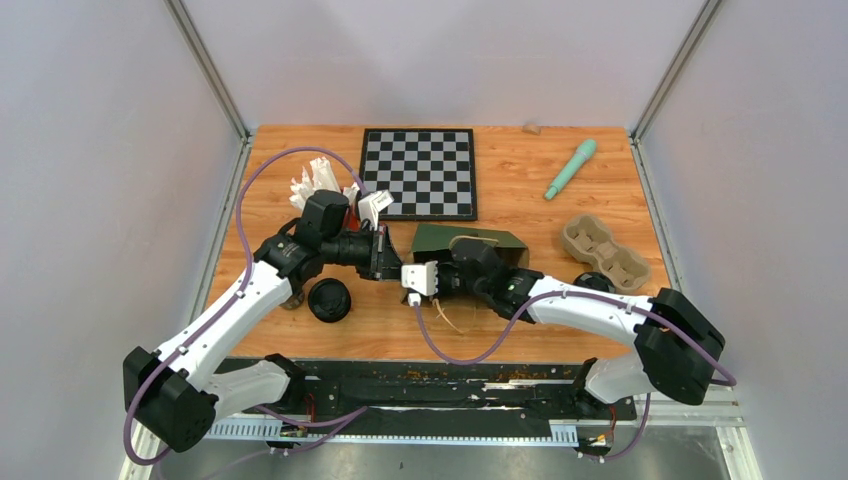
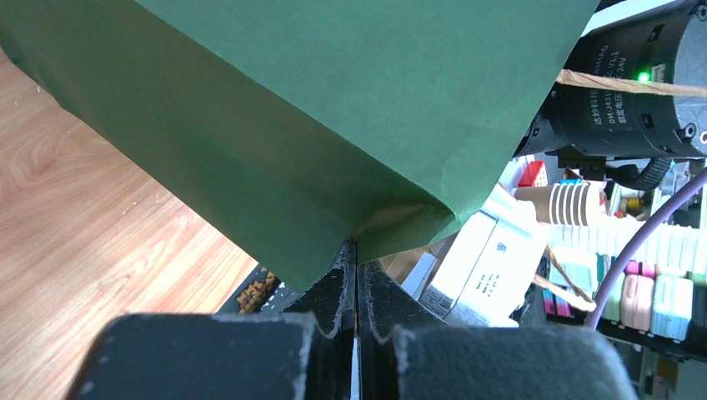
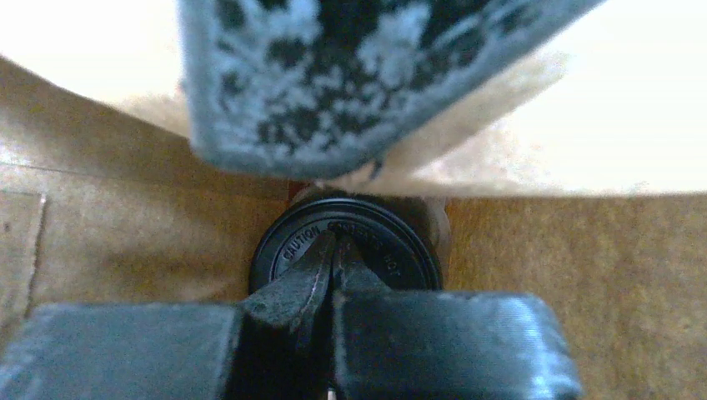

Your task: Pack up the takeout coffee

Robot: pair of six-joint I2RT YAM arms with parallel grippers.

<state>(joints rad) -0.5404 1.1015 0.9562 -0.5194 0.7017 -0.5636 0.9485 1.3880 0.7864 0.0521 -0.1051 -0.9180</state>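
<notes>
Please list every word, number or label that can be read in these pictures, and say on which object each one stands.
"CAUTION": raised letters on the black cup lid; the words after it are partly hidden by the right gripper.
"DM-J431": label on the motor housing, left wrist view; its other lines are too small to read.
Sticker on the white box: too blurred to read.

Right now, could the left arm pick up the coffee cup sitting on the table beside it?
Probably not yet. The left gripper is pinched shut on the edge of the green bag. The cup stands close beside that arm, uncovered, so it looks reachable once the bag is let go.
</notes>
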